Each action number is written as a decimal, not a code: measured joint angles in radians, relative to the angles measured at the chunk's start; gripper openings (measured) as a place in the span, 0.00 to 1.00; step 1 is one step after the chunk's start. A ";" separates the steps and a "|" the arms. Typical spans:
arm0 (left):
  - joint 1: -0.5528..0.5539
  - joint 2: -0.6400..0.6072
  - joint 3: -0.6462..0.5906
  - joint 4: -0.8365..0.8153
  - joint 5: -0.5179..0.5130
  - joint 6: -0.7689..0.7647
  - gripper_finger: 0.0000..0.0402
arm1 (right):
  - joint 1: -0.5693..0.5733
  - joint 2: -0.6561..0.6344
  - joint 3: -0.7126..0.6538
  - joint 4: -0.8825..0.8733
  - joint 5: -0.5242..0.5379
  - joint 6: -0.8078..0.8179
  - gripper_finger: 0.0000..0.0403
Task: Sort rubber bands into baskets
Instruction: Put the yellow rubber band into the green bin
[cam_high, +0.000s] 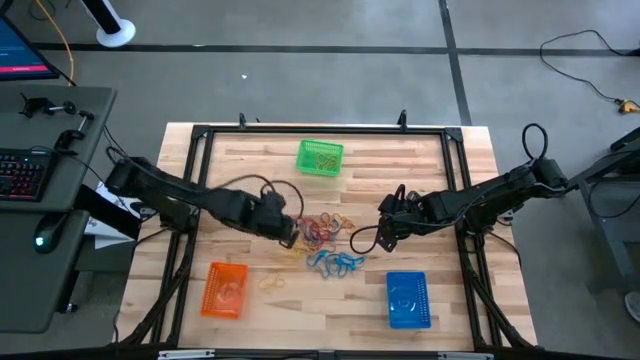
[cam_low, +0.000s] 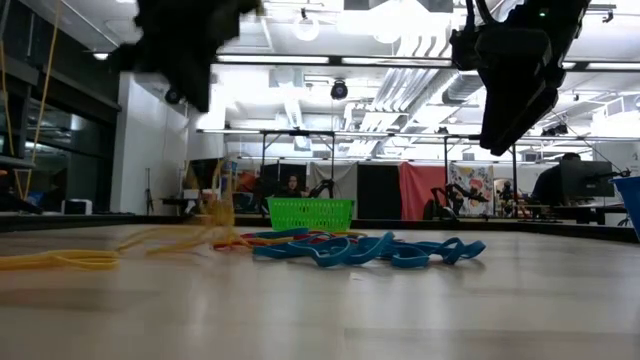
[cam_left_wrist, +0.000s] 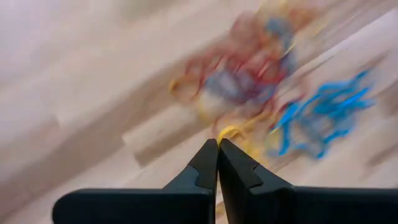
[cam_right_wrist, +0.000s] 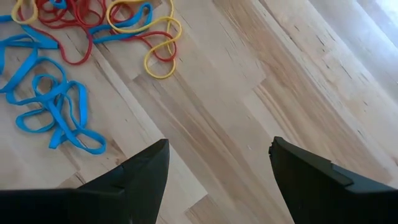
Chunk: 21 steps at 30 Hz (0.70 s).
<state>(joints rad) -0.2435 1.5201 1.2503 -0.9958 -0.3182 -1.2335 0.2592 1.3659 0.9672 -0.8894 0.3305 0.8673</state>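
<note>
Black cable (cam_high: 245, 184) crosses left arm

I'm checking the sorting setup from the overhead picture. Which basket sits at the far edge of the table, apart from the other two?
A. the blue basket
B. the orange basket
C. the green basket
C: in the high view the green basket stands alone at the far edge, while the orange basket and the blue basket sit along the near edge.
</note>
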 joint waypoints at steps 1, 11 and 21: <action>0.007 -0.015 0.020 0.000 -0.022 0.023 0.00 | 0.000 0.000 0.000 0.002 -0.002 0.005 0.66; 0.091 -0.022 0.248 0.004 -0.034 0.293 0.00 | 0.000 0.000 0.000 0.119 -0.096 -0.040 0.66; 0.228 0.000 0.304 0.035 -0.089 0.528 0.00 | 0.003 -0.108 0.000 0.132 -0.061 -0.061 0.66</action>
<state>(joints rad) -0.0152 1.5204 1.5547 -0.9609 -0.4076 -0.7053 0.2623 1.2574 0.9672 -0.7574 0.2691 0.8059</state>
